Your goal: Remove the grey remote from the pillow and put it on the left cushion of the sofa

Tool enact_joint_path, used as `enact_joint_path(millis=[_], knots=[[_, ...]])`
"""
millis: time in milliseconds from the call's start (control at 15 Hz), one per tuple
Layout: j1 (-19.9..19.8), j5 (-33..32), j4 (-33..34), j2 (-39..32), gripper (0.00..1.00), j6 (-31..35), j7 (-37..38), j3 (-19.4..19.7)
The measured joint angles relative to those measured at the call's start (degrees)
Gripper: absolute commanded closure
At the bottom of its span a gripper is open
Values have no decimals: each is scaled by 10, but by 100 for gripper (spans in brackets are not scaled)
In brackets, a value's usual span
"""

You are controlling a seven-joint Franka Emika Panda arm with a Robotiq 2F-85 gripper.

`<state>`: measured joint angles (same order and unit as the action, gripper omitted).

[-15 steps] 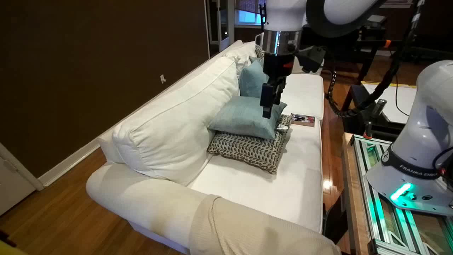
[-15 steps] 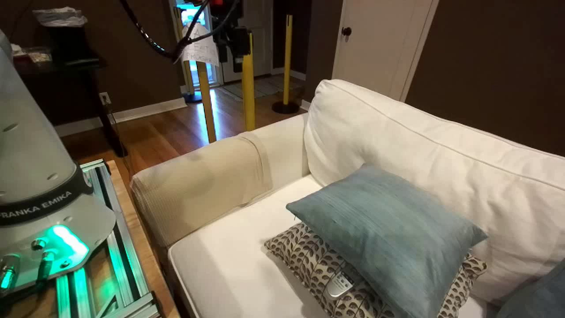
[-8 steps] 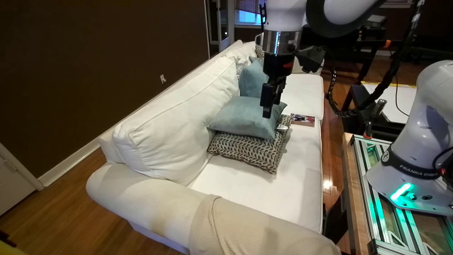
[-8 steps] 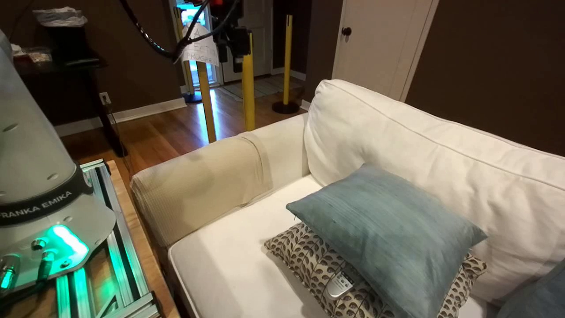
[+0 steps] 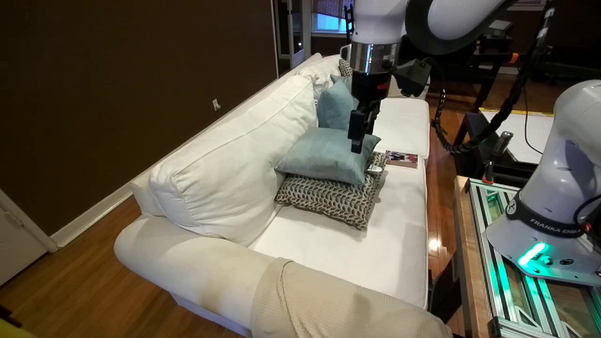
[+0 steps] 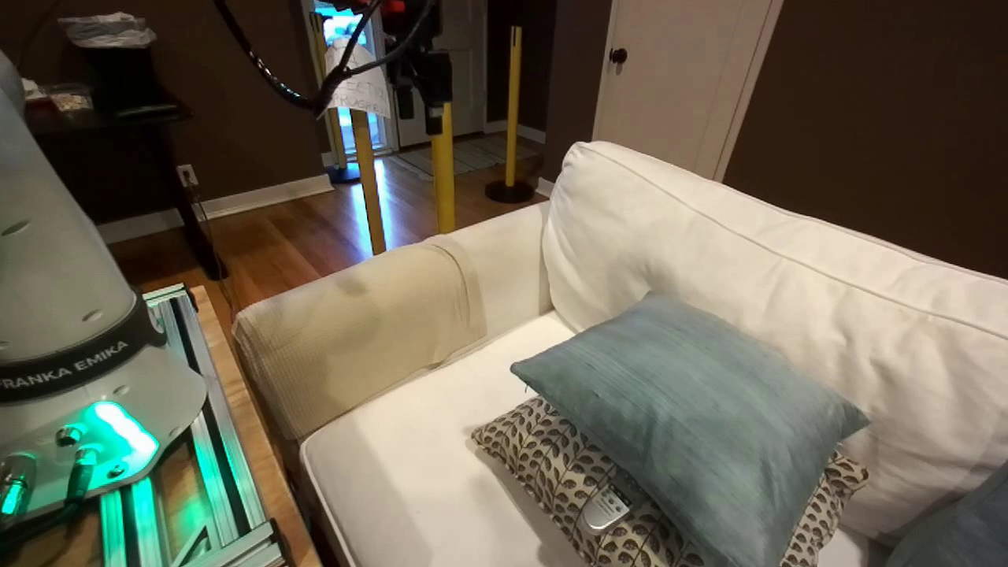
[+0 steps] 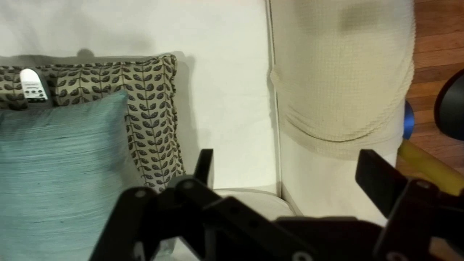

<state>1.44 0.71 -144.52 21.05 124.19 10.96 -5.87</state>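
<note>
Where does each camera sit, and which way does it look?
Wrist view: rides on the arm, facing down at the seat cushion; the open claw shows at the bottom.
An exterior view: beyond one end of the sofa, looking along it; arm, base and claw show.
An exterior view: farther along the sofa, looking back toward that end's armrest; base and dark arm parts show.
Both exterior views share the base, remote and leaf-patterned pillow.

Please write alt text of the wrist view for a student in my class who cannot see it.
A grey remote lies on a leaf-patterned pillow at upper left, by the edge of a blue pillow stacked on top. At the bottom, an open, empty gripper hangs over the white sofa, whose cloth-draped armrest is at right.
</note>
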Motion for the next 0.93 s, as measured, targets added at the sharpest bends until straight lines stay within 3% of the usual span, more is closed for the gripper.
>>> enact_joint_path(millis=[267,600,800,933], knots=[[-39,-69,-50,11,0,67,-40,36],[-83,-96,-140,21,0,215,-169,120],[-95,-87,-137,5,0,255,-239,182],[-105,-86,-136,-3,0,265,-257,201]])
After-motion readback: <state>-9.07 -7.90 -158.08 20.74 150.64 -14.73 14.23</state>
